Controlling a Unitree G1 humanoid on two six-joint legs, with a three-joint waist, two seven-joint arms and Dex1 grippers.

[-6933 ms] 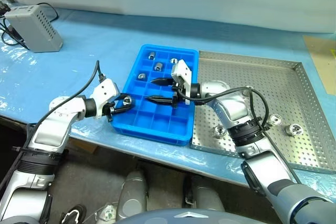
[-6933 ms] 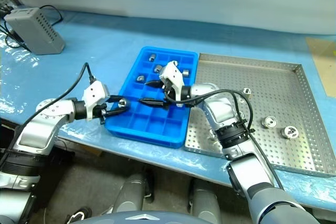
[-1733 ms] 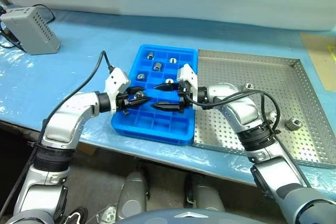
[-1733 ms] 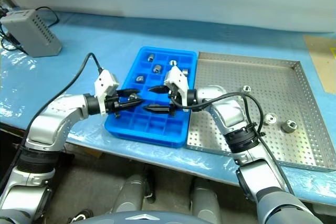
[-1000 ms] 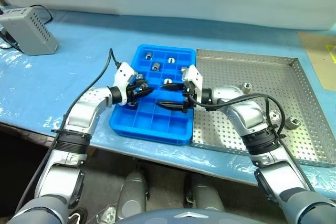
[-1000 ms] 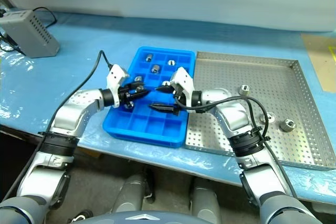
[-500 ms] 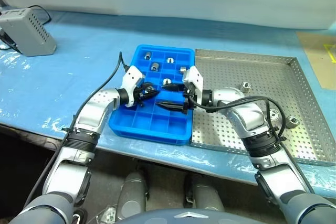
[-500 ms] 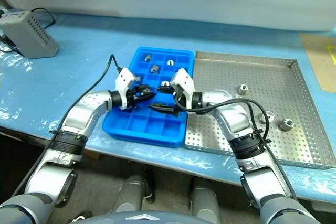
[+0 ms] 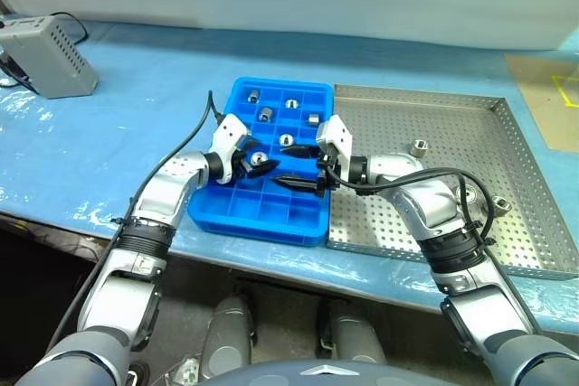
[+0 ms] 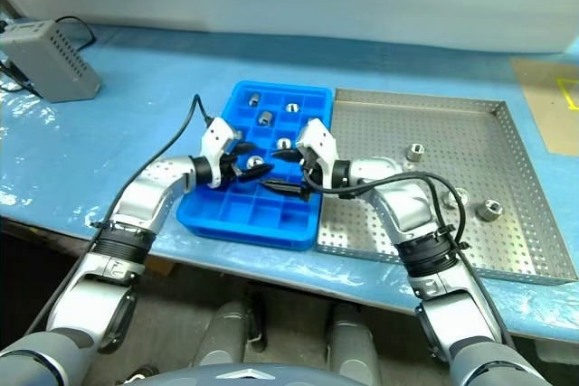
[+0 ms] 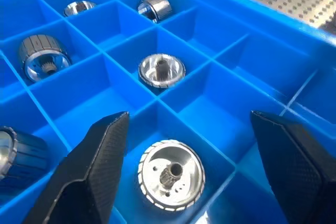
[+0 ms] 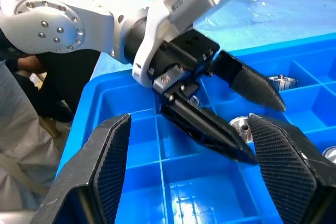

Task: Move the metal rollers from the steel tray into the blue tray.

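My left gripper (image 11: pixel 189 115) stands open over the blue tray (image 9: pixel 258 226), above its middle rows. A metal roller (image 11: pixel 170 174) lies loose in the compartment right under the gap between its fingers. Several more rollers sit in the tray's far compartments, among them one (image 9: pixel 267 114) and another (image 9: pixel 286 140). My right gripper (image 9: pixel 291 166) points left over the tray's right side, open and empty, facing the left gripper. On the steel tray (image 9: pixel 525 142) to the right lie a roller (image 9: pixel 419 147) and another (image 9: pixel 500 206).
A grey box (image 9: pixel 50 56) with cables stands at the back left of the blue-covered table. A black cable (image 9: pixel 194 128) arcs from my left wrist. A tan sheet (image 9: pixel 543 88) lies beyond the steel tray's right rim.
My left gripper was shut on a roller over the blue tray; it has opened and the roller now lies in a compartment. The right arm has moved a little.
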